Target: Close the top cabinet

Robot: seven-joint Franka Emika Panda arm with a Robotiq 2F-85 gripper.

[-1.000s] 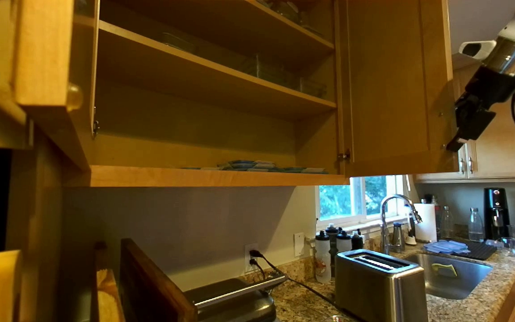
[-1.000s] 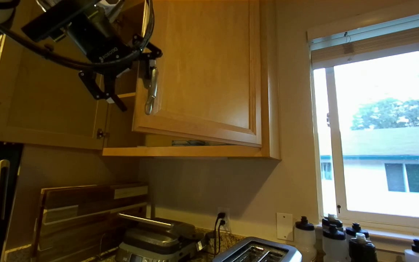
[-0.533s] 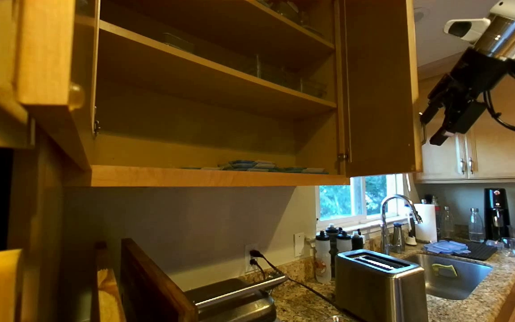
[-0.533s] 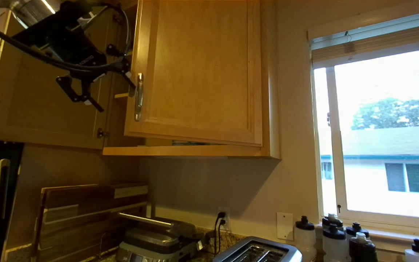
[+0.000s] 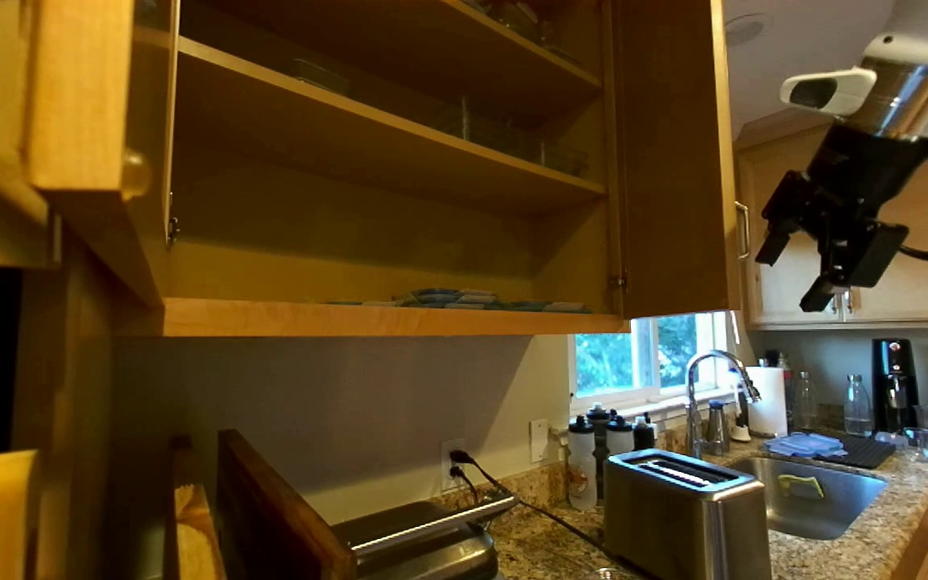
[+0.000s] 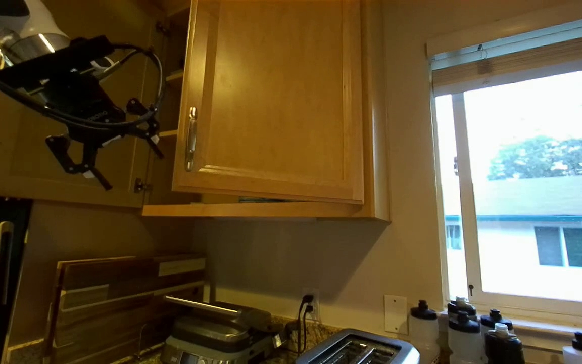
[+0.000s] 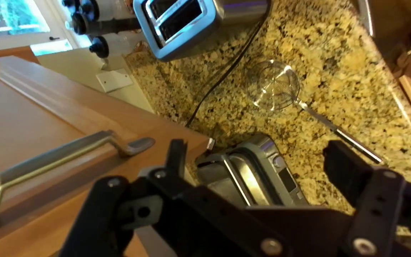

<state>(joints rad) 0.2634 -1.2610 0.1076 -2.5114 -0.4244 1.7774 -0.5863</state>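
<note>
The top cabinet is a wide honey-wood wall cabinet with two inner shelves, standing open. One door is partly open, its inner face showing in an exterior view. Its metal handle also shows large in the wrist view. The cabinet's other door stands open, partly behind the arm. My gripper is open and empty in front of the cabinet opening, apart from the partly open door's handle edge. In the wrist view the spread fingers have only countertop things far below between them.
On the granite counter below stand a steel toaster, a grill appliance and a strainer. Cutting boards lean at the wall. Water bottles stand by the window. A faucet rises at the sink.
The partly open door has swung some way toward shut, most of it in the earlier half second. My gripper, earlier at the door's handle edge, has moved away from it and lower.
</note>
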